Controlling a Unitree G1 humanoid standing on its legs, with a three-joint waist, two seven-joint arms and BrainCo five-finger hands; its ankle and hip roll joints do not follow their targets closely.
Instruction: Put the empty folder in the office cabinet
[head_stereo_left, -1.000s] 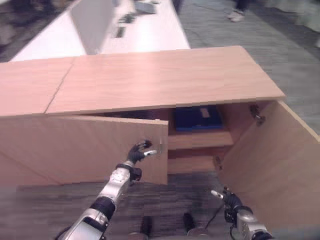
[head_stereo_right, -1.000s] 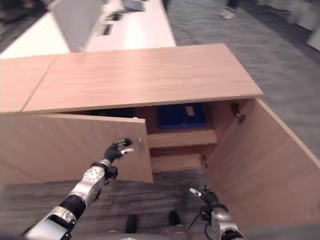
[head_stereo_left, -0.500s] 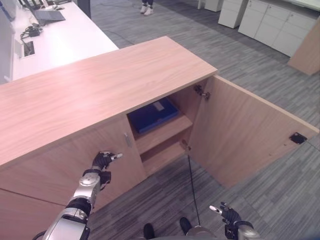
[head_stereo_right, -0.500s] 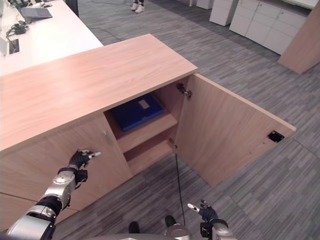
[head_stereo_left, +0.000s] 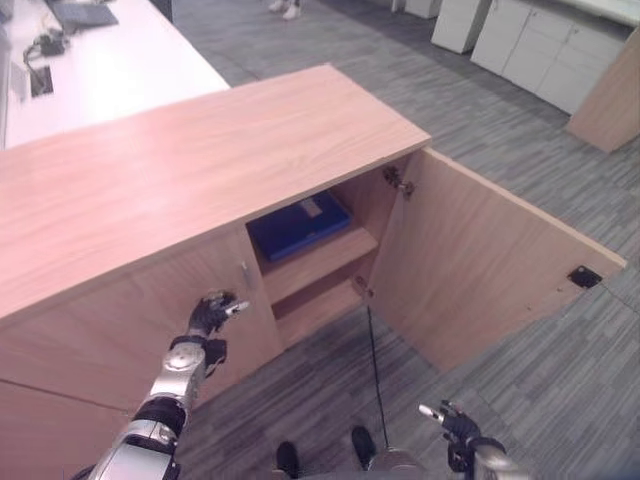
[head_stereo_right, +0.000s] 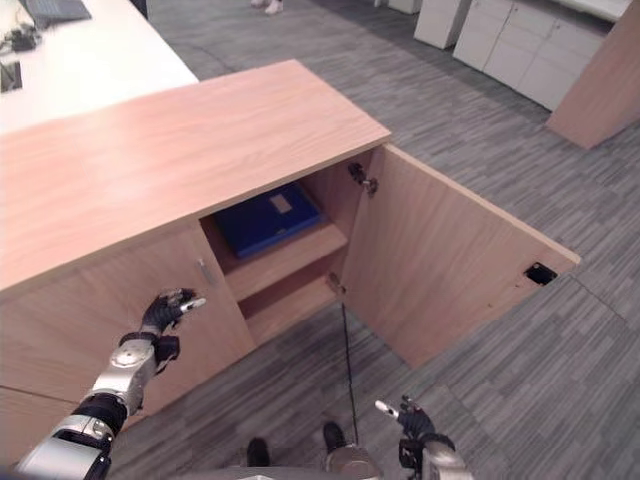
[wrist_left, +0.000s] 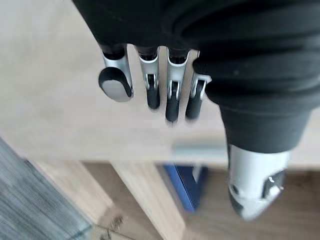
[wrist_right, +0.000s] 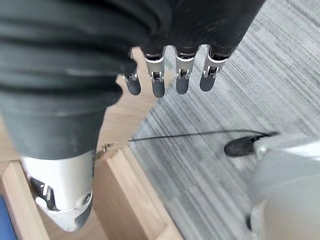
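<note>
L hand (head_stereo_left: 210, 313) is raised in front of the cabinet's closed left door (head_stereo_left: 120, 340), fingers relaxed and loosely spread w/ thumb apart, holding nothing; whether the tips touch the door panel can't be told. A small silver door handle (head_stereo_left: 243, 274) sits just past its fingertips, and beyond that, to the hand's right, the blue folder (head_stereo_left: 298, 224) lies flat on the upper shelf (head_stereo_left: 318, 262) inside the office cabinet (head_stereo_left: 200, 160). R hand (head_stereo_left: 452, 425) hangs low over the grey floor (head_stereo_left: 520, 380), well apart from the folder, fingers straight and slightly spread, empty. The open right door (head_stereo_left: 480, 260) stands swung out, ahead of the R hand and on its side of the cabinet opening.
</note>
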